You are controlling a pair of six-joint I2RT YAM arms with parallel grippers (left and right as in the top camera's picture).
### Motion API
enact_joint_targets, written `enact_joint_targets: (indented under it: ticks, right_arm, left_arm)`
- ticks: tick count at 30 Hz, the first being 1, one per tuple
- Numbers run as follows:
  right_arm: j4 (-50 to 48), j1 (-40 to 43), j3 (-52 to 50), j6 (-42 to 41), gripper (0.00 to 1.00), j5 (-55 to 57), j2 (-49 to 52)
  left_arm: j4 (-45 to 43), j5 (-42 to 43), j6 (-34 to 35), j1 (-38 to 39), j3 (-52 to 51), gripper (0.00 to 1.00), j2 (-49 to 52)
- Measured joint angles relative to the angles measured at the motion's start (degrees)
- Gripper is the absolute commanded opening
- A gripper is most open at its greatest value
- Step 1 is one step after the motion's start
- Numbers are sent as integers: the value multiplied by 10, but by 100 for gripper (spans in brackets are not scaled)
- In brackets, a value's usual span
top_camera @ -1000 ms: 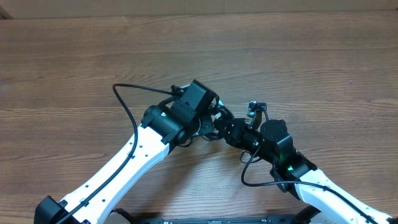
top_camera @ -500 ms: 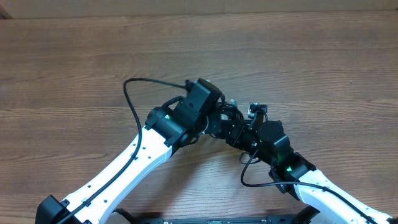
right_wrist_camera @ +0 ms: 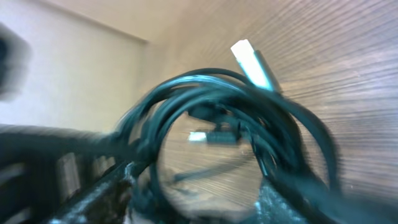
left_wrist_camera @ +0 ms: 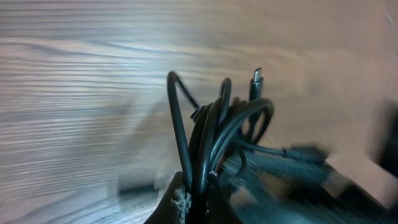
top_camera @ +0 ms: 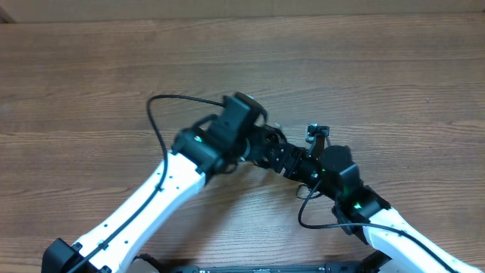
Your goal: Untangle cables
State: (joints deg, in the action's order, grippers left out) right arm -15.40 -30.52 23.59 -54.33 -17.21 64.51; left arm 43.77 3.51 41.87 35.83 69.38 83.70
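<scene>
Above the middle of the table (top_camera: 379,68), the cables (left_wrist_camera: 214,124) are held as one tangled bundle. The left gripper (left_wrist_camera: 196,198) is clenched on several strands. The right gripper (right_wrist_camera: 196,186) seems released, with its fingers apart around the loop, though the blur hides much. I would hold firm on the left and draw one strand out slowly. The right wrist view shows a silver plug (right_wrist_camera: 252,62) up close, while the overhead view hides the bundle.
</scene>
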Motion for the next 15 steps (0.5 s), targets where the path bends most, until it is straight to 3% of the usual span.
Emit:
enact_joint_targets:
  ticks: [2,3,7,13,15]
  right_arm:
    - [0,5,0,8,97,-21,-18]
    - [1,6,0,14,100,-28,-22]
    - [34,6,0,55,100,-50,-23]
    - [54,6,0,80,100,-47,5]
    - [52,6,0,86,95,-34,20]
  left_arm:
    - [-1,-7,19,-38,0,4,0]
    - [-1,-9,26,-52,0,4,0]
    - [-1,-16,43,-97,0,4,0]
    - [0,9,42,-102,0,4,0]
    - [0,26,21,-102,0,4,0]
